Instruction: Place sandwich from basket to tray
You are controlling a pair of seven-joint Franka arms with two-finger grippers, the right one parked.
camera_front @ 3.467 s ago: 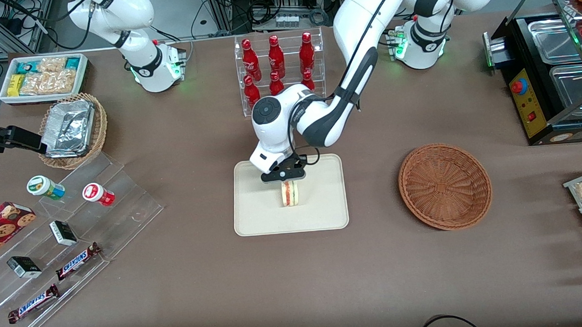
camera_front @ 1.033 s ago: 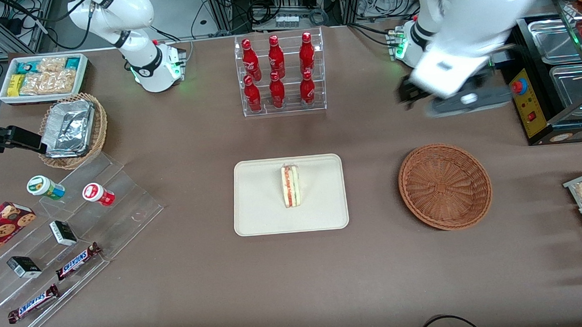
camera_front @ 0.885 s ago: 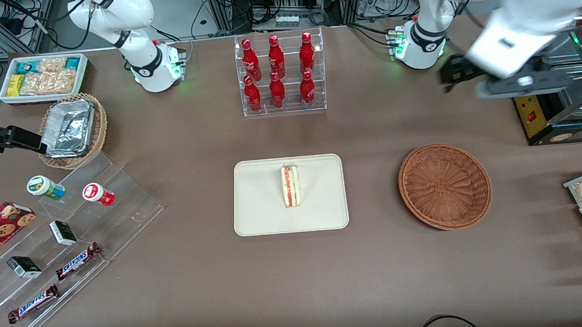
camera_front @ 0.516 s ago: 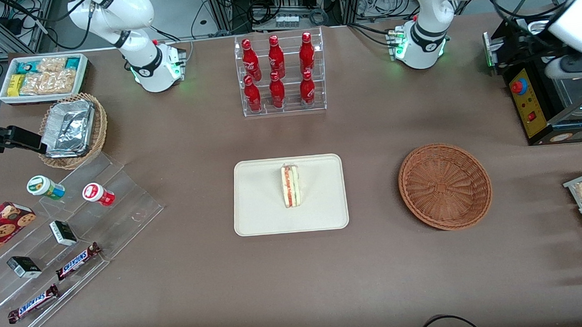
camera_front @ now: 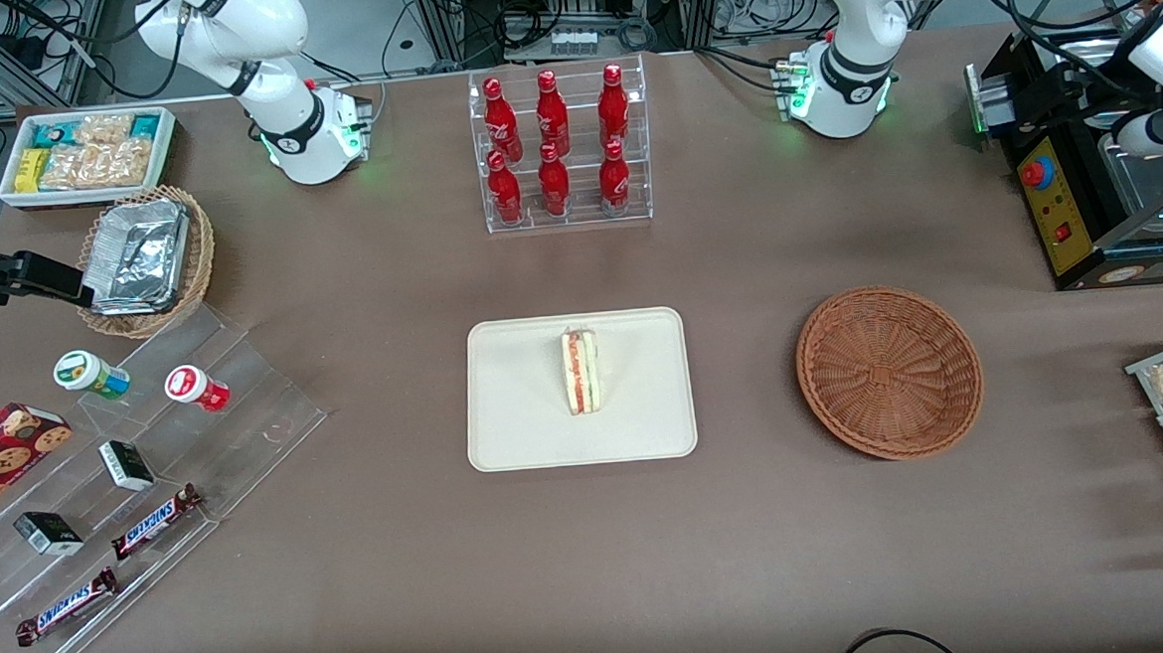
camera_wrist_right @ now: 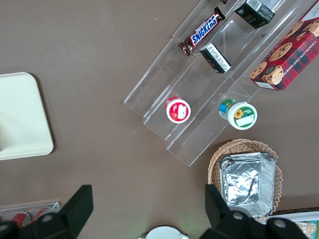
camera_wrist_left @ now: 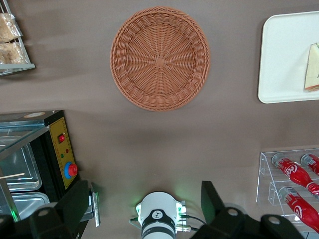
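Front view first: nearest the camera of the task's things, the sandwich stands on its edge near the middle of the cream tray, filling stripe up, touching nothing but the tray floor. Beside the tray, toward the working arm's end of the table, the reddish-brown wicker basket sits with nothing in it. Farther off stands the clear rack of red bottles, and at the working arm's end of the table the black appliance with the red button. The left arm's gripper hangs high above the table near that appliance, well apart from both tray and basket; in the left wrist view its two dark fingers stand wide apart with nothing between them, so it is unloaded and spread. To my eye the placing is done and the step in hand is only the retreat. Doing that well means keeping the arm high, clear of the appliance's frame and the bottle rack, and not passing low over the tray, since a wedge balanced on edge would likely tip at a light knock.
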